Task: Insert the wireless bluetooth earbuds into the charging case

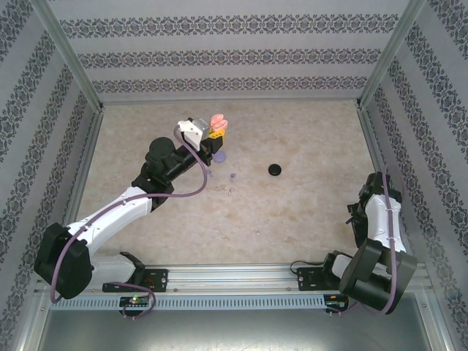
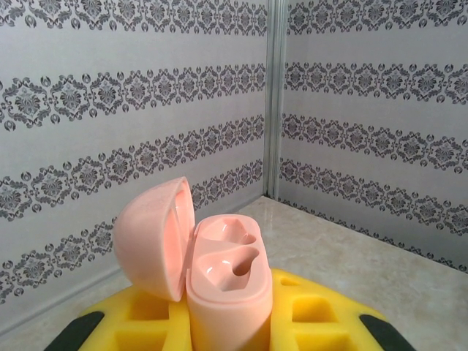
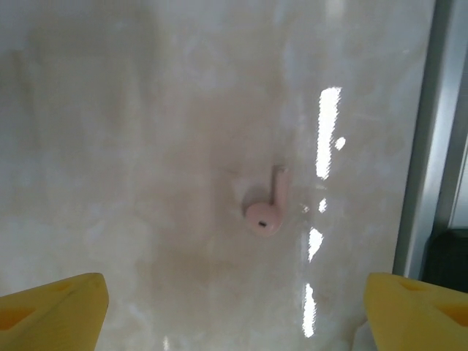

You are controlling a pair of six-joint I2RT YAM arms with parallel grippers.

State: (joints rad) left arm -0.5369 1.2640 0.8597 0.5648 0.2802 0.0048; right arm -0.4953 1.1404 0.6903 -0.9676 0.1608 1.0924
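My left gripper [image 1: 216, 132] is raised over the far middle of the table, shut on a pink charging case [image 2: 230, 292]. The case stands upright between the yellow fingers [image 2: 314, 314], its lid [image 2: 153, 238] swung open to the left. Both of its sockets are empty. A pink stemmed earbud [image 3: 265, 212] lies flat on the marble table, straight ahead of my right gripper [image 3: 232, 292], which hovers open above it, its yellow fingertips [image 3: 58, 307] far apart. Two tiny earbuds [image 1: 232, 177] [image 1: 231, 191] lie near the table's centre.
A purple round case [image 1: 219, 155] sits on the table just below the left gripper, and a black round case [image 1: 274, 170] lies to its right. A metal frame post [image 3: 424, 131] and the patterned side wall run close beside the right gripper [image 1: 358, 213].
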